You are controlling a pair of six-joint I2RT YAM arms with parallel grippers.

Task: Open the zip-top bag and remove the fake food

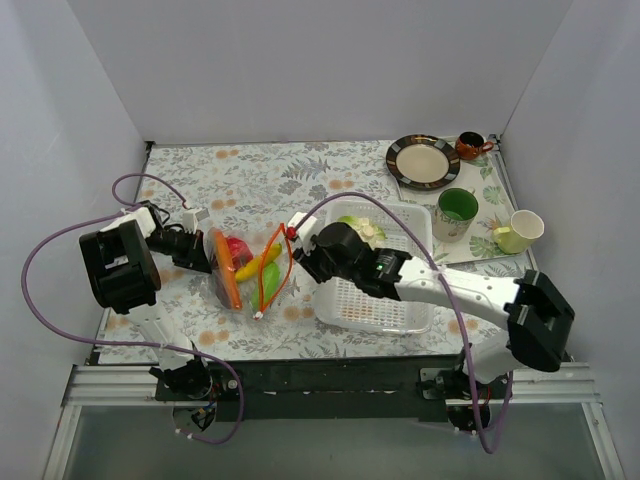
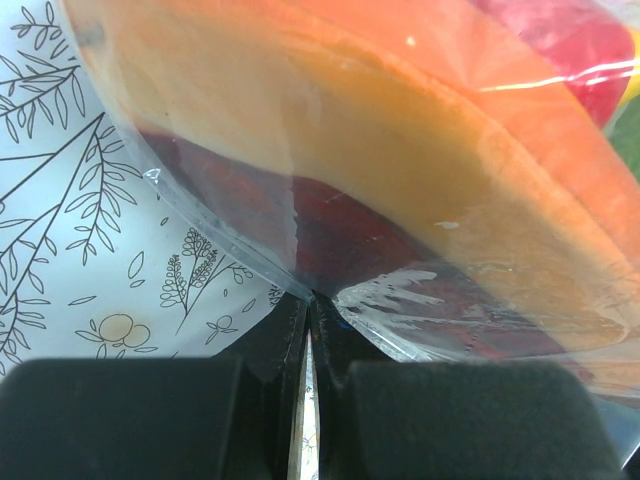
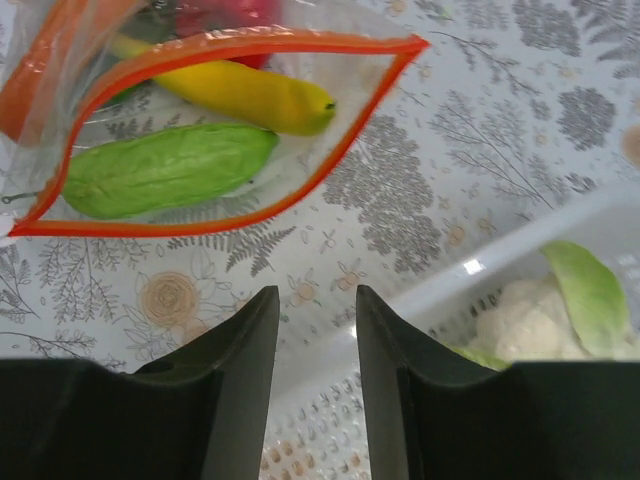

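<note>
My left tool [image 2: 312, 325] is pressed together on a fold of the zip-top bag [image 1: 248, 272], with the clear film caught between the two pads at the bag's closed end. The bag lies on the bench [image 1: 260, 180] left of centre, its mouth turned toward my right arm. From the right wrist I see the orange-red zip strip [image 3: 250, 40] parted into a wide lens shape. Inside, the green cucumber [image 3: 165, 170] lies along the lower lip and the yellow piece [image 3: 250, 95] just above it. The red pepper [image 1: 237, 248] sits deeper, and an orange piece [image 2: 400, 150] fills most of the left wrist view, pressed against the film. My right tool [image 3: 317, 330] is spread a little with nothing between the fingers. It hangs short of the mouth, over the left rim of the white tray [image 1: 400, 310]. The cabbage [image 3: 530, 315] rests in the tray's far corner. Only a narrow strip of cloth separates the bag's mouth from that rim, while more open cloth shows beyond the bag toward the back wall.
</note>
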